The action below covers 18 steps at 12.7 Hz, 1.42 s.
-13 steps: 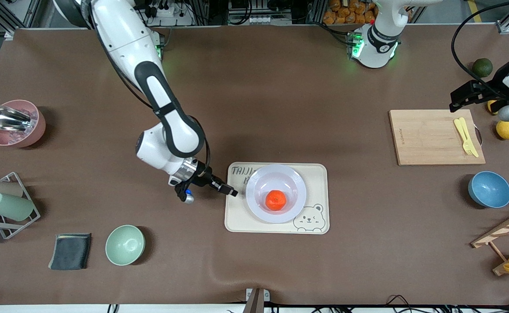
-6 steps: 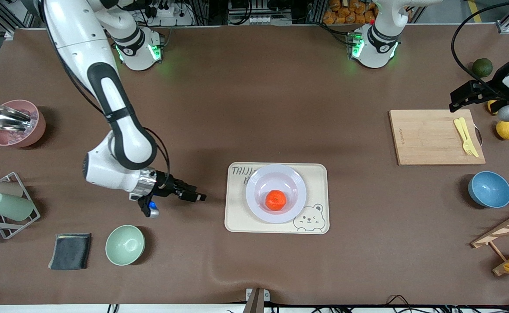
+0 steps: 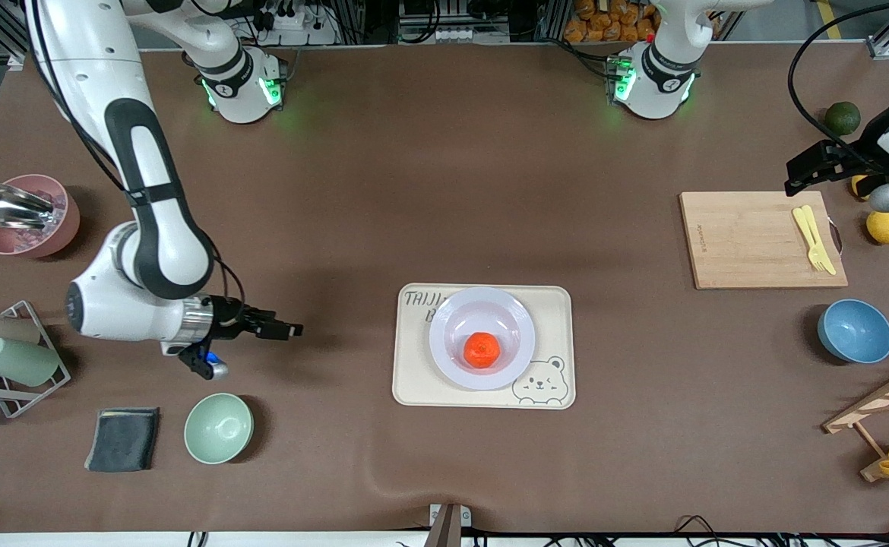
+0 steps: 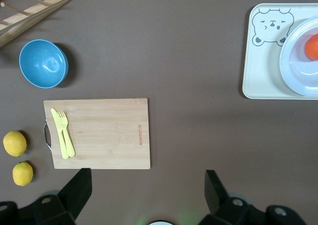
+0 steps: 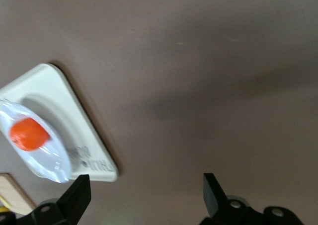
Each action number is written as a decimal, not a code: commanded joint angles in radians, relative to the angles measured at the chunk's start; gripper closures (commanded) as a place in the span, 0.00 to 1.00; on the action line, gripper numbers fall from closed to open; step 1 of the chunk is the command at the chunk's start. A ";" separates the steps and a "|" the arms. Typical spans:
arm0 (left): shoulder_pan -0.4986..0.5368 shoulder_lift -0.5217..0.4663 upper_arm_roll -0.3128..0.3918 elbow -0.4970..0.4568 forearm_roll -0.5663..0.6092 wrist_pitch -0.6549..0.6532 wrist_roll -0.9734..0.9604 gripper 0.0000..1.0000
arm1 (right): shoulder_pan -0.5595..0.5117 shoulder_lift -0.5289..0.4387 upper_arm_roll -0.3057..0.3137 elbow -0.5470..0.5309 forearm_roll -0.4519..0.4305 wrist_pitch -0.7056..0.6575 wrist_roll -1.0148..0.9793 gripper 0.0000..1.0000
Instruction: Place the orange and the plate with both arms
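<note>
The small orange (image 3: 482, 349) lies in the middle of the pale plate (image 3: 444, 334), which stands on a cream bear-print tray (image 3: 414, 380). My right gripper (image 3: 286, 330) hangs open and empty over bare table, well off the tray toward the right arm's end. In the right wrist view the orange (image 5: 29, 134), plate (image 5: 49, 161) and tray (image 5: 74, 120) lie apart from the open right gripper (image 5: 145, 194). My left gripper (image 3: 795, 173) waits open by the cutting board's corner. The left wrist view shows the left gripper (image 4: 145, 190) empty, with the plate (image 4: 297, 61) at the frame's edge.
A bamboo cutting board (image 3: 764, 239) with a yellow fork (image 3: 813, 239) lies at the left arm's end, with lemons (image 3: 885, 226), a dark green fruit (image 3: 842, 118) and a blue bowl (image 3: 855, 330). A green bowl (image 3: 218, 428), grey cloth (image 3: 123, 439), cup rack (image 3: 11, 357) and pink bowl (image 3: 23, 215) are at the right arm's end.
My right gripper has drawn back from the tray's edge toward the right arm's end of the table, and its fingers have spread open. The left arm, orange and plate have not moved.
</note>
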 commanded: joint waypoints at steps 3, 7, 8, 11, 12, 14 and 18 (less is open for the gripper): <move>0.000 0.005 0.002 0.019 -0.022 -0.019 0.002 0.00 | -0.004 -0.029 -0.117 0.130 -0.231 -0.198 -0.085 0.00; -0.003 0.003 -0.001 0.021 -0.024 -0.019 0.001 0.00 | -0.004 -0.056 -0.245 0.127 -0.267 -0.203 -0.343 0.00; -0.004 0.003 -0.001 0.021 -0.022 -0.019 -0.001 0.00 | -0.004 -0.064 -0.270 0.129 -0.279 -0.209 -0.395 0.00; -0.003 0.003 -0.001 0.021 -0.022 -0.019 0.001 0.00 | 0.002 -0.121 -0.312 0.133 -0.337 -0.264 -0.436 0.00; -0.003 0.002 -0.001 0.021 -0.022 -0.019 0.001 0.00 | 0.002 -0.136 -0.313 0.135 -0.351 -0.290 -0.434 0.00; -0.003 0.000 -0.001 0.021 -0.022 -0.019 0.001 0.00 | 0.002 -0.170 -0.342 0.141 -0.353 -0.322 -0.434 0.00; -0.007 -0.001 -0.002 0.022 -0.022 -0.027 0.002 0.00 | -0.016 -0.251 -0.332 0.189 -0.353 -0.406 -0.335 0.00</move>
